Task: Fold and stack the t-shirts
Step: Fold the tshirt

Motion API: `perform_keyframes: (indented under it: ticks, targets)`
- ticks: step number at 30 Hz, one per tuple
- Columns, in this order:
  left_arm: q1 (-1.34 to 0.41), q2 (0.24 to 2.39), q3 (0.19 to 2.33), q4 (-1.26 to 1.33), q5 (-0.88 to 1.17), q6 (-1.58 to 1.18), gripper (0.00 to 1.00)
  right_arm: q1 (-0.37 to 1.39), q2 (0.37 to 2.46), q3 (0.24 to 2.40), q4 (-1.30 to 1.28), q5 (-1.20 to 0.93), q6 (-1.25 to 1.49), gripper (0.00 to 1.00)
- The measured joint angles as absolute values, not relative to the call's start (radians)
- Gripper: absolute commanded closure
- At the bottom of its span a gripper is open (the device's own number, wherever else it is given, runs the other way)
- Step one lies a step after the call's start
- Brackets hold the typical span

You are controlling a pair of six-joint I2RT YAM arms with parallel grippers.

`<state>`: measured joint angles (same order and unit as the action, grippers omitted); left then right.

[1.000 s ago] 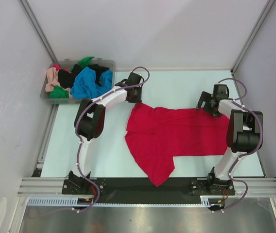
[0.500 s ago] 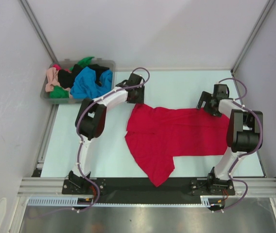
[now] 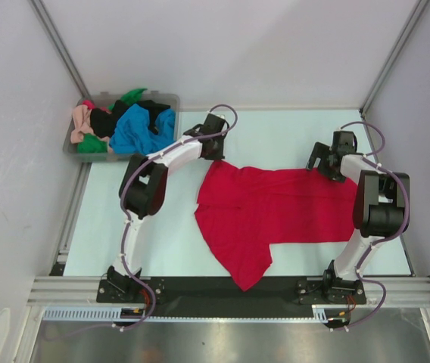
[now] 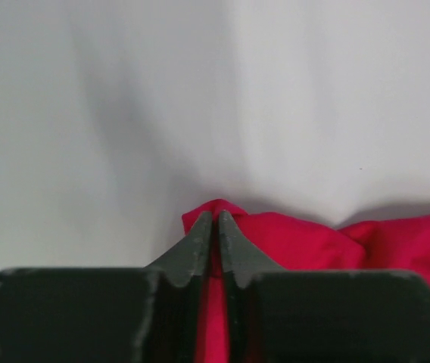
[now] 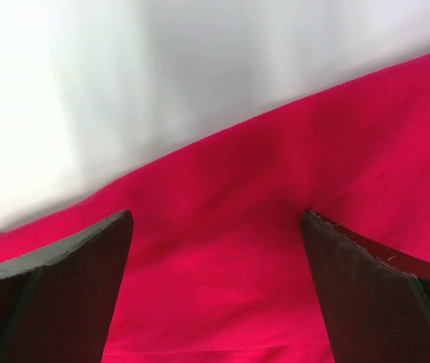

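Top view. Left arm rises from its base at the lower left, elbow folded mid-left, forearm reaching up and right toward the centre of the frame. Left hand sits at the upper-left corner of the red t-shirt.

Left wrist view: fingers drawn almost together, a thin fold of the red t-shirt pinched between them at its very edge. The left hand has the cloth gripped there; pale table beyond it.

Right arm stands at the right edge, elbow bent high, forearm angled up and left. Right hand is over the shirt's upper-right corner.

Right wrist view: right hand spread wide, both fingers far apart with red cloth filling the space below and between. It grips nothing. Whether the tips touch the cloth, hard to say from this angle.

Red t-shirt lies flat on the table, centre to right of the frame. Long axis runs left to right. A rumpled lobe drops from its left half toward the bottom centre, ending in a point at the dark strip along the near edge.

Bin at the upper left, off the table's corner, holds the other t-shirts in a heap: blue, black, green, peach-pink.
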<state>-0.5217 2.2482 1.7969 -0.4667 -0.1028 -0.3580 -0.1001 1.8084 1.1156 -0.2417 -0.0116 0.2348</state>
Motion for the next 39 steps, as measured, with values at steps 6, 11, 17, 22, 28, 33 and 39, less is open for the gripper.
perform_keyframes:
  ticks: [6,11,17,22,28,33,39]
  targets:
    - [-0.517,2.248,1.797,-0.470,-0.136,-0.364,1.00,-0.100,1.808,1.116,-0.242,-0.010,0.235,0.01]
    - [-0.508,2.244,1.779,-0.465,-0.171,-0.399,1.00,-0.100,1.808,1.116,-0.242,0.006,0.235,0.01]
    - [-0.480,2.190,1.682,-0.454,-0.218,-0.504,1.00,-0.100,1.808,1.114,-0.243,0.020,0.235,0.01]
    - [-0.448,2.117,1.596,-0.431,-0.230,-0.585,1.00,-0.100,1.808,1.109,-0.245,0.025,0.235,0.01]
    - [-0.433,2.094,1.591,-0.417,-0.245,-0.611,1.00,-0.101,1.808,1.106,-0.247,0.034,0.235,0.01]
    - [-0.434,2.094,1.570,-0.408,-0.252,-0.598,0.74,-0.102,1.805,1.105,-0.251,0.033,0.235,0.00]
    - [-0.439,2.030,1.565,-0.429,-0.259,-0.511,0.24,-0.109,1.728,1.127,-0.293,0.036,0.234,0.00]
